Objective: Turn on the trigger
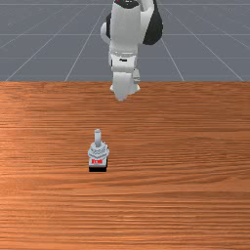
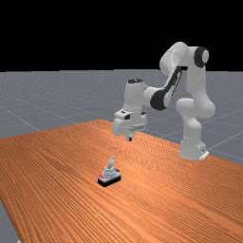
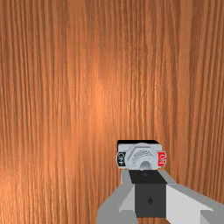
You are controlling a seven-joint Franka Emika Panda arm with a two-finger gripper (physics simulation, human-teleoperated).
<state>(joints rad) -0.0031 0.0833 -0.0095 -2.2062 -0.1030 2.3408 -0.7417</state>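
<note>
I count one robot arm (image 2: 156, 96), white and grey with black joint parts, and one gripper (image 2: 129, 138) at its end. Under them stands one table (image 2: 61, 166) of orange-brown wood. On it sits one switch (image 2: 109, 176) — a small grey plastic unit on a black block-shaped base (image 1: 97, 169), with one slim, round-ended grey lever (image 1: 97, 137) rising from the middle. Labels: two in all, one black marked OFF (image 3: 121, 159) and one red marked ON (image 3: 162, 159), set at opposite ends of the housing.

Position of the gripper: raised over the wood, well apart from the switch. In the front view it is farther from the camera than the switch and toward that view's right; in the far view it is higher and toward the right. The lever is upright or nearly so, leaning slightly toward the far view's right, and nothing touches it.

State of the pincer: I cannot tell whether it stands parted or closed — it is turned so that the inner sides are hidden in the wrist view.
</note>
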